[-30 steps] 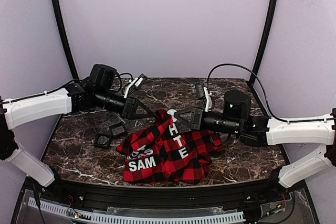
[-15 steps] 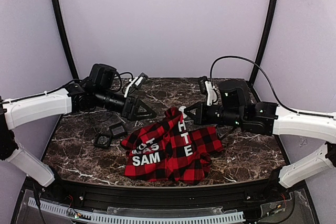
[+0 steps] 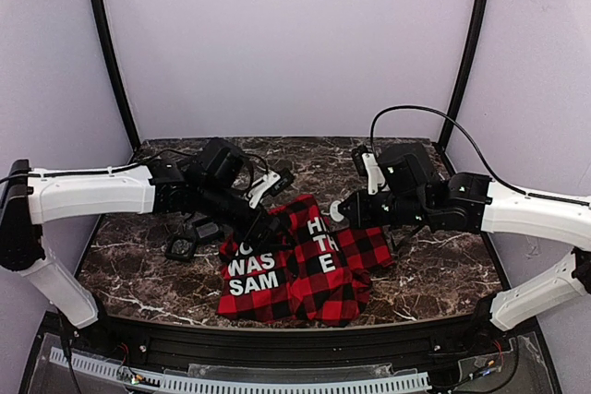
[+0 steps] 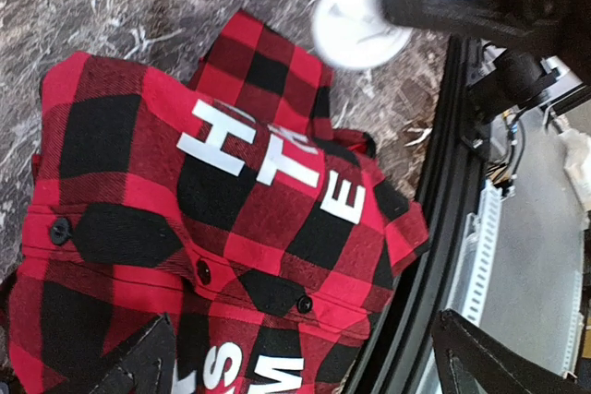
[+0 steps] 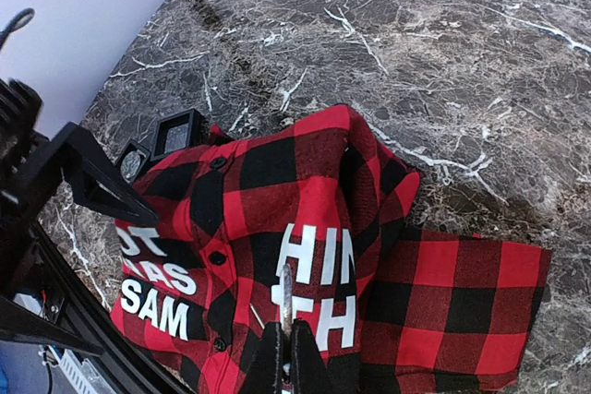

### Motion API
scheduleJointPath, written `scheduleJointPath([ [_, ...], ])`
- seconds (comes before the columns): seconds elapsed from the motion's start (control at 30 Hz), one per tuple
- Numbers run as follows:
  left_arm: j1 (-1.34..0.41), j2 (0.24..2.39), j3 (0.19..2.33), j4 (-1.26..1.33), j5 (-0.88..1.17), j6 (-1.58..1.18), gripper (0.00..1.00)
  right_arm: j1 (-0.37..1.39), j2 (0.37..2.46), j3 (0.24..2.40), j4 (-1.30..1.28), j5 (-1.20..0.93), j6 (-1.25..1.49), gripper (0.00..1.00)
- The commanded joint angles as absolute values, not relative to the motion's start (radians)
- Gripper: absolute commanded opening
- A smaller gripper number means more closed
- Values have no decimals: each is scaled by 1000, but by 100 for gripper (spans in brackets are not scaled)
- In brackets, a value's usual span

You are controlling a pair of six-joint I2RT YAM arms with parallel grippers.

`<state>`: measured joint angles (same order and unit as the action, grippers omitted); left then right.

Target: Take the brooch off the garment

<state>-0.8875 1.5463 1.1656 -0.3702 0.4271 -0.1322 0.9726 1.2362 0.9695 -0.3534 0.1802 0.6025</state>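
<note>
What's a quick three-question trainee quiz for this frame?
1. True or false: the left hand is open above the garment.
2. What is the right hand shut on? A the brooch; B a fold of the garment; C nothing.
3. How many black square frames lie beside the garment?
Key: 1 true; 2 A; 3 two.

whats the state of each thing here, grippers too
brooch: pinched in the right gripper, apparently off the shirt
right gripper: shut on the brooch
left gripper: open, empty, over the shirt
shirt: rumpled, lying on the table
black frames: lying beside the shirt
</note>
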Motion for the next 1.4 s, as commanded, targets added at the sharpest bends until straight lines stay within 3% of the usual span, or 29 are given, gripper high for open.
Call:
scheduleJointPath([
  [0.0,-915,1591,1211,-505,196,-82,97,969,1236,992,-346,178,595,0],
  [0.1,-916,1597,1230,-526,121,-86,95,969,1204,982,-333,176,598,0],
  [0.3,-914,1500,1185,-441,160,-88,98,969,1097,869,-119,77,620,0],
  [0.53,-901,1369,1132,-302,411,-110,97,971,1053,740,277,-164,655,0],
  [0.57,-896,1343,1127,-270,443,-119,95,972,1061,742,298,-185,652,0],
  [0.63,-867,1302,1105,-205,599,-154,78,974,1083,752,328,-223,647,0],
  [0.83,-842,1268,1084,-147,771,-213,58,989,1150,798,406,-297,652,0],
  [1.03,-840,1273,1082,-155,784,-224,46,999,1200,813,479,-345,664,0],
  [1.37,-824,1307,1087,-136,822,-263,40,1015,1232,832,497,-386,660,0],
])
